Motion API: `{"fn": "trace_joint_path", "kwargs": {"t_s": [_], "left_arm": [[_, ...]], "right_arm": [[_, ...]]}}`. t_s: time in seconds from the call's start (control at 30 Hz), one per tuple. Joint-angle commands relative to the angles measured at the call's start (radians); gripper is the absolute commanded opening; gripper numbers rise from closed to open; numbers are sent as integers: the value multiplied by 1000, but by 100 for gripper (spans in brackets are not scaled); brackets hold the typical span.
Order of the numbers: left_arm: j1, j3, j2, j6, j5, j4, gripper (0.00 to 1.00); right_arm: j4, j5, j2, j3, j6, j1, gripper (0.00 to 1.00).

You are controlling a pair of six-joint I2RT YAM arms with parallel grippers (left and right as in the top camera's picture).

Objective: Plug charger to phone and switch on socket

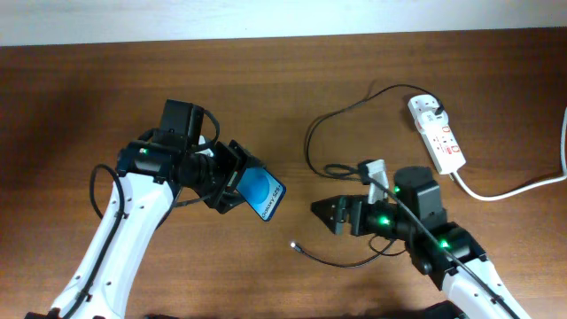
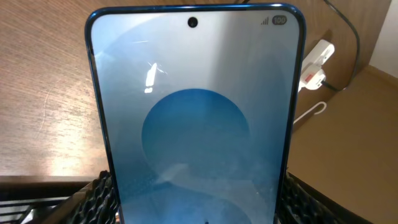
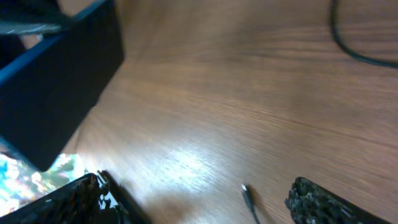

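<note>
- The left end effector (image 1: 237, 186) was clenched on the middle part of the phone (image 1: 264, 195); it held the phone tilted, apparently lifted off the counter (image 1: 89, 106), left of centre.
- The right end effector (image 1: 326, 215) was released and carried nothing; it hung well above the counter, and in its wrist view the connector tip (image 1: 295, 247) of the charger (image 1: 309, 146) lay on the wood between its fingers, untouched.
- Risk, in my judgement: the tip was very small and lay flat; a closing slightly off could push it away, or pinch the cable behind it, so the tip would not point at the port.
- The phone was gripped only by its sides near the middle; a push from the connector could turn it or make it slip.
- The cable ran in loops to the power strip (image 1: 436, 133) at the far right; a strong pull could drag the strip.
- The phone looked slim and glossy; dark blue frame, blue screen with a large circle, small camera hole at top, some glare.
</note>
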Motion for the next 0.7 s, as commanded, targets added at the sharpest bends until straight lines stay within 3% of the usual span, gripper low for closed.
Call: {"fn": "trace_joint_path", "kwargs": {"t_s": [0.0,0.13,0.23,0.3,0.37,0.57,0.67], "left_arm": [[6,23,-25,14,-18,3,24],[6,23,-24,13,-50,3,24],[6,23,-24,13,-50,3,25],[6,23,-24,13,-50,3,25],[6,23,-24,13,-50,3,25],[5,23,-24,13,-71,2,27],[5,23,-24,13,-72,2,28]], "right_arm": [[92,85,-2,18,99,87,99],[240,82,-1,18,110,212,99],[294,239,50,18,201,315,99],[441,239,124,18,233,378,99],[549,267,175,18,248,430,95],[584,502,202,18,331,476,75],[658,510,245,18,351,477,71]]}}
